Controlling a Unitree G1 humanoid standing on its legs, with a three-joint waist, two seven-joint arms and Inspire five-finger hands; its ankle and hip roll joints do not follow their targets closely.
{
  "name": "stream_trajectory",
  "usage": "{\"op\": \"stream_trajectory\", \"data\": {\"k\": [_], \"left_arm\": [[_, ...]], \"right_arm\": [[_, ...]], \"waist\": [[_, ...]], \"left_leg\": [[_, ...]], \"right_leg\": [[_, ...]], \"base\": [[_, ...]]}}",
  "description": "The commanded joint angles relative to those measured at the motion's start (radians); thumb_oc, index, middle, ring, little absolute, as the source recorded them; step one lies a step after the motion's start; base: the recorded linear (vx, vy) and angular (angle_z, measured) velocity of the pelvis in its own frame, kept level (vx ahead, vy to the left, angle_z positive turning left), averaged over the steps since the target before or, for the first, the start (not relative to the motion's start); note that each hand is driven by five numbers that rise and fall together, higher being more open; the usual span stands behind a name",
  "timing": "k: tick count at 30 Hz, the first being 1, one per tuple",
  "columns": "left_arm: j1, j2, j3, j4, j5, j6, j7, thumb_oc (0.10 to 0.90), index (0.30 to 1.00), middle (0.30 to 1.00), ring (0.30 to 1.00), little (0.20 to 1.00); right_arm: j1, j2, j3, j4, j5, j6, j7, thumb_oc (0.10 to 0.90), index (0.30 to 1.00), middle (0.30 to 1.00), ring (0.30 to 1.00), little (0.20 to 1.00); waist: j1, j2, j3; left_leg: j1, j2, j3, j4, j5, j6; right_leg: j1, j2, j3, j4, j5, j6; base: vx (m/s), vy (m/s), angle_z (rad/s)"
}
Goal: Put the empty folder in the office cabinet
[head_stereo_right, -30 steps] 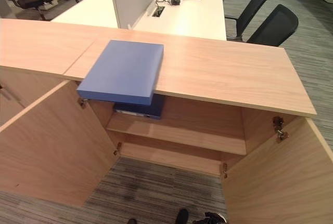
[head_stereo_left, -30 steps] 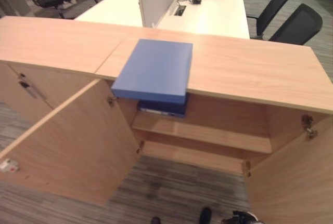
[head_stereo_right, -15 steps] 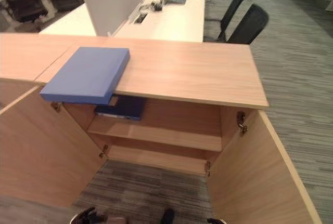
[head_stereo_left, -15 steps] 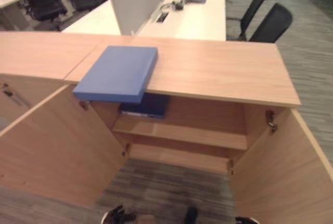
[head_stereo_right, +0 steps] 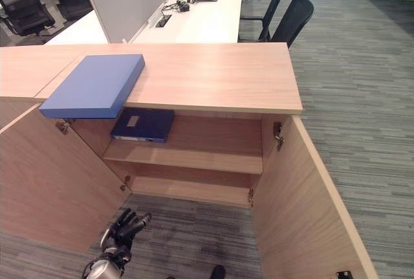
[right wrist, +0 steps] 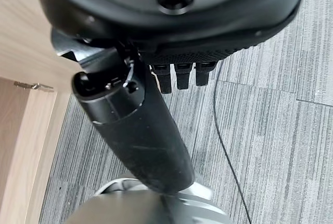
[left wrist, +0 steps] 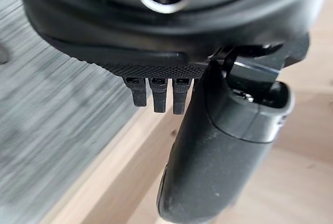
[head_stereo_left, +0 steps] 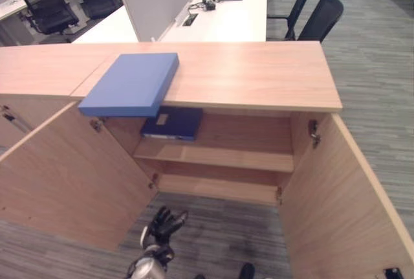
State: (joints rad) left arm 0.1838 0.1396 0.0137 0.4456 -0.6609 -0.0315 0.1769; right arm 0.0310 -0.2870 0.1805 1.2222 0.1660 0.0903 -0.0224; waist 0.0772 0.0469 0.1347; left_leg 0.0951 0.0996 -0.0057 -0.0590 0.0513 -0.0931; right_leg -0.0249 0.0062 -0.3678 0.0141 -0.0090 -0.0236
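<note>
— So where did the light blue folder (head_stereo_left: 132,83) lie?
— Flat on the wooden cabinet (head_stereo_left: 259,75) top, its corner jutting over the open left door (head_stereo_left: 71,175), well above the left robot hand (head_stereo_left: 163,222), which hung low over the striped carpet with fingers spread, holding nothing.
— And the right robot hand (right wrist: 156,130)?
— Fingers straight, empty, seen over the carpet. A darker blue binder (head_stereo_right: 143,125) lay on the upper shelf (head_stereo_right: 194,153).

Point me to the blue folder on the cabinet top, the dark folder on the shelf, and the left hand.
blue folder (head_stereo_left: 131,83): left eye view, middle of its top face.
dark folder (head_stereo_right: 143,124): right eye view, its cover by the label.
left hand (head_stereo_left: 160,226): left eye view, the palm, fingers spread.
</note>
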Motion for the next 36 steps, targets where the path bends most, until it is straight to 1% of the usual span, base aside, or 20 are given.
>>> {"op": "stream_trajectory", "data": {"k": [1,7,14,17,19,20,21,23,24,25,26,27,28,29,30,31,32,33,34,36], "left_arm": [[-0.008,0.057,0.05,-0.09,0.034,-0.095,0.022,0.8,0.9,0.9,0.9,0.9],[0.003,0.058,0.031,-0.091,0.083,-0.075,0.013,0.8,0.9,0.9,0.9,0.9],[0.023,0.055,0.042,-0.084,0.111,-0.068,0.036,0.8,0.9,0.9,0.9,0.9],[0.032,0.046,0.08,-0.092,0.12,-0.075,0.095,0.8,0.9,0.9,0.9,0.9],[0.057,0.052,0.137,-0.158,0.182,-0.097,0.172,0.8,0.9,0.9,0.9,0.9],[0.057,0.052,0.138,-0.159,0.183,-0.097,0.172,0.8,0.9,0.9,0.9,0.9],[0.068,0.055,0.161,-0.191,0.214,-0.102,0.197,0.8,0.9,0.9,0.9,0.9],[0.08,0.078,0.216,-0.267,0.322,-0.109,0.264,0.8,0.9,0.9,0.9,0.9],[0.081,0.101,0.267,-0.331,0.435,-0.109,0.335,0.8,0.9,0.9,0.9,0.9],[0.07,0.124,0.3,-0.362,0.515,-0.106,0.379,0.8,0.9,0.9,0.9,0.9],[0.07,0.123,0.301,-0.365,0.517,-0.104,0.38,0.8,0.9,0.9,0.9,0.9],[0.055,0.143,0.326,-0.386,0.582,-0.101,0.421,0.8,0.9,0.9,0.9,0.9],[0.024,0.191,0.373,-0.435,0.725,-0.079,0.521,0.8,0.9,0.9,0.9,0.9],[0.023,0.191,0.374,-0.437,0.728,-0.077,0.523,0.8,0.9,0.9,0.9,0.9],[0.002,0.217,0.395,-0.458,0.789,-0.06,0.571,0.8,0.9,0.9,0.9,0.9],[0.002,0.217,0.395,-0.458,0.789,-0.06,0.571,0.8,0.9,0.9,0.9,0.9],[-0.049,0.296,0.438,-0.528,0.951,-0.022,0.65,0.8,0.9,0.9,0.9,0.9],[-0.05,0.296,0.438,-0.531,0.953,-0.02,0.65,0.8,0.9,0.9,0.9,0.9],[-0.074,0.348,0.447,-0.577,1.063,0.003,0.689,0.8,0.9,0.9,0.9,0.9],[-0.101,0.407,0.446,-0.611,1.165,0.03,0.713,0.8,0.9,0.9,0.9,0.9]], "right_arm": [[-0.046,0.026,0.001,0.029,0.011,-0.017,0.002,0.8,0.9,0.9,0.9,0.9],[-0.046,0.03,-0.002,0.032,0.015,-0.017,-0.001,0.8,0.9,0.9,0.9,0.9],[-0.041,0.032,-0.006,0.032,0.021,-0.012,-0.011,0.8,0.9,0.9,0.9,0.9],[-0.04,0.04,-0.016,0.036,0.033,-0.007,-0.02,0.8,0.9,0.9,0.9,0.9],[-0.043,0.051,-0.024,0.047,0.037,-0.003,-0.04,0.8,0.9,0.9,0.9,0.9],[-0.043,0.051,-0.024,0.047,0.037,-0.003,-0.04,0.8,0.9,0.9,0.9,0.9],[-0.042,0.056,-0.025,0.045,0.043,-0.005,-0.044,0.8,0.9,0.9,0.9,0.9],[-0.034,0.069,-0.026,0.043,0.051,-0.011,-0.053,0.8,0.9,0.9,0.9,0.9],[-0.026,0.081,-0.025,0.047,0.054,-0.018,-0.062,0.8,0.9,0.9,0.9,0.9],[-0.024,0.087,-0.02,0.058,0.048,-0.02,-0.064,0.8,0.9,0.9,0.9,0.9],[-0.026,0.088,-0.02,0.059,0.048,-0.02,-0.064,0.8,0.9,0.9,0.9,0.9],[-0.024,0.094,-0.015,0.065,0.048,-0.026,-0.068,0.8,0.9,0.9,0.9,0.9],[-0.026,0.103,0.002,0.078,0.037,-0.032,-0.07,0.8,0.9,0.9,0.9,0.9],[-0.028,0.104,0.002,0.079,0.037,-0.033,-0.07,0.8,0.9,0.9,0.9,0.9],[-0.03,0.107,0.011,0.087,0.031,-0.038,-0.076,0.8,0.9,0.9,0.9,0.9],[-0.03,0.107,0.011,0.087,0.031,-0.038,-0.076,0.8,0.9,0.9,0.9,0.9],[-0.04,0.11,0.023,0.1,0.019,-0.052,-0.091,0.8,0.9,0.9,0.9,0.9],[-0.041,0.111,0.022,0.101,0.019,-0.052,-0.091,0.8,0.9,0.9,0.9,0.9],[-0.047,0.113,0.034,0.106,0.011,-0.061,-0.097,0.8,0.9,0.9,0.9,0.9],[-0.053,0.113,0.048,0.109,0.003,-0.071,-0.1,0.8,0.9,0.9,0.9,0.9]], "waist": [[0.023,-0.056,-0.016],[0.029,-0.061,-0.014],[0.039,-0.068,-0.019],[0.044,-0.071,-0.021],[0.058,-0.075,-0.023],[0.056,-0.076,-0.026],[0.062,-0.077,-0.023],[0.069,-0.08,-0.023],[0.073,-0.084,-0.024],[0.076,-0.085,-0.026],[0.075,-0.087,-0.026],[0.078,-0.088,-0.027],[0.082,-0.09,-0.031],[0.08,-0.093,-0.031],[0.082,-0.094,-0.033],[0.082,-0.094,-0.033],[0.084,-0.093,-0.04],[0.084,-0.095,-0.038],[0.083,-0.092,-0.043],[0.082,-0.091,-0.047]], "left_leg": [[-0.016,-0.048,0.005,-0.028,-0.065,0.017],[-0.023,-0.056,0.004,-0.028,-0.071,0.022],[-0.027,-0.06,0.002,-0.028,-0.074,0.027],[-0.027,-0.062,-0.001,-0.028,-0.075,0.028],[-0.018,-0.062,0.0,-0.028,-0.081,0.027],[-0.022,-0.063,-0.001,-0.028,-0.078,0.028],[-0.017,-0.062,-0.001,-0.028,-0.083,0.027],[-0.015,-0.062,-0.003,-0.028,-0.087,0.025],[-0.017,-0.062,-0.004,-0.028,-0.086,0.024],[-0.013,-0.059,-0.005,-0.028,-0.091,0.02],[-0.017,-0.061,-0.006,-0.028,-0.086,0.021],[-0.013,-0.057,-0.005,-0.028,-0.091,0.018],[-0.01,-0.055,-0.005,-0.028,-0.093,0.013],[-0.015,-0.057,-0.006,-0.028,-0.087,0.014],[-0.013,-0.056,-0.005,-0.028,-0.089,0.012],[-0.013,-0.056,-0.005,-0.028,-0.089,0.012],[-0.005,-0.053,-0.001,-0.028,-0.099,0.007],[-0.008,-0.055,-0.001,-0.028,-0.094,0.008],[-0.002,-0.054,0.002,-0.028,-0.103,0.006],[0.002,-0.055,0.005,-0.028,-0.108,0.006]], "right_leg": [[0.148,-0.083,0.016,-0.101,-0.015,0.112],[0.14,-0.091,0.015,-0.101,-0.008,0.12],[0.138,-0.097,0.01,-0.101,-0.004,0.125],[0.139,-0.098,0.008,-0.101,-0.005,0.125],[0.148,-0.097,0.008,-0.101,-0.008,0.126],[0.144,-0.098,0.006,-0.101,-0.007,0.126],[0.149,-0.097,0.008,-0.101,-0.009,0.127],[0.151,-0.098,0.007,-0.101,-0.01,0.127],[0.15,-0.099,0.007,-0.101,-0.011,0.128],[0.155,-0.096,0.007,-0.101,-0.016,0.128],[0.151,-0.099,0.006,-0.101,-0.013,0.128],[0.156,-0.097,0.007,-0.101,-0.017,0.128],[0.159,-0.096,0.006,-0.101,-0.018,0.129],[0.155,-0.099,0.005,-0.101,-0.015,0.129],[0.156,-0.098,0.006,-0.101,-0.016,0.13],[0.156,-0.098,0.006,-0.101,-0.016,0.13],[0.162,-0.098,0.008,-0.101,-0.019,0.133],[0.159,-0.1,0.007,-0.101,-0.015,0.133],[0.164,-0.1,0.007,-0.101,-0.019,0.135],[0.167,-0.102,0.008,-0.101,-0.019,0.138]], "base": [[0.02,0.036,-0.01],[0.0,0.042,-0.01],[0.01,0.025,0.01],[0.01,0.028,0.03],[0.03,0.016,0.06],[0.0,0.0,0.0],[0.0,0.0,0.0],[0.0,0.0,0.0],[0.0,0.0,0.0],[0.0,0.0,0.0],[0.0,0.0,0.0],[0.0,0.0,0.0],[0.0,0.0,0.0],[0.0,0.0,0.0],[0.0,0.0,0.0],[0.04,-0.004,0.01],[0.0,0.0,0.0],[0.04,0.004,0.0],[0.0,0.0,0.0],[0.02,0.004,-0.01]]}}
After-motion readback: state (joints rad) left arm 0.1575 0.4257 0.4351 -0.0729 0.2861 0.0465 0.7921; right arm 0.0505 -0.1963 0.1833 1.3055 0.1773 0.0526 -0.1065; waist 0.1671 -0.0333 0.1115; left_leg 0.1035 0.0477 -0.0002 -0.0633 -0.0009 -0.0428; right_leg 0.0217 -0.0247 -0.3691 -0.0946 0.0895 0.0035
